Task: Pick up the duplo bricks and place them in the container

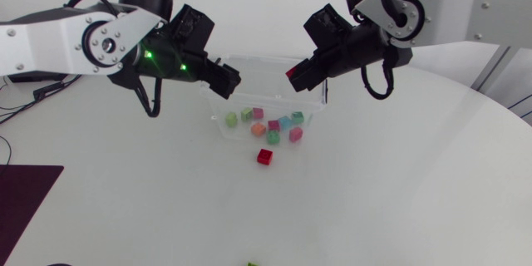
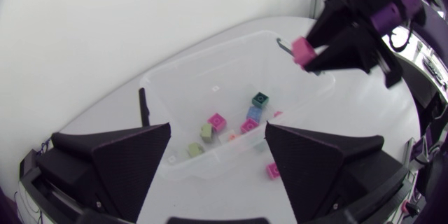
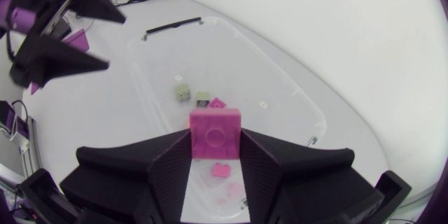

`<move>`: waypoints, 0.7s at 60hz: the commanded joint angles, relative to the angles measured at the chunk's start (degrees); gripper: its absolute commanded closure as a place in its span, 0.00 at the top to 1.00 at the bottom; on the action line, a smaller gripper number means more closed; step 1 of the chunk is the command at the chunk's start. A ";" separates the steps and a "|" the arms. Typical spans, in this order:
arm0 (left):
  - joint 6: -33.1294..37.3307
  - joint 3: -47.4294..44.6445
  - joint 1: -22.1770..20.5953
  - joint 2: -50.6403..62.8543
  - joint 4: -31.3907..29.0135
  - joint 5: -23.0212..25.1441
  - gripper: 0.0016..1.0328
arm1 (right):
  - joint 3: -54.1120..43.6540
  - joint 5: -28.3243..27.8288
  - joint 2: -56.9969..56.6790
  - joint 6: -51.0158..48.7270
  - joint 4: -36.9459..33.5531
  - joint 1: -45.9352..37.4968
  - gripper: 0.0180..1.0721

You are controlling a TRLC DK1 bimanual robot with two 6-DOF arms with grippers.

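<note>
The right gripper [image 1: 293,76] is clamping a pink brick [image 3: 215,133] above the container [image 1: 313,61] rim. The left gripper [image 1: 228,82] is hovering opposite, fingers spread, empty. A red brick [image 1: 264,156] is lying on the worktop [image 1: 399,183] just beside the container.

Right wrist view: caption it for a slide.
Right end effector shut on a pink brick, held over the clear container.
</note>
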 commanded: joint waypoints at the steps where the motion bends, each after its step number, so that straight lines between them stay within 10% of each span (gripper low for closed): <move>1: -0.73 -4.85 -1.91 -1.28 -1.94 -0.32 0.93 | 2.74 0.25 3.77 2.13 1.57 -0.86 0.23; 14: -1.96 -9.77 -5.16 0.91 -1.94 -0.23 0.90 | 7.84 4.47 12.03 2.84 5.09 -1.03 0.36; 28: -4.60 -8.37 -8.94 8.12 -1.50 -0.23 0.90 | 8.37 7.20 13.09 4.68 7.02 -1.21 0.89; 42: -9.43 -4.15 -11.84 15.68 -1.94 -0.94 0.84 | -7.54 6.41 -2.29 6.35 14.23 -2.97 0.90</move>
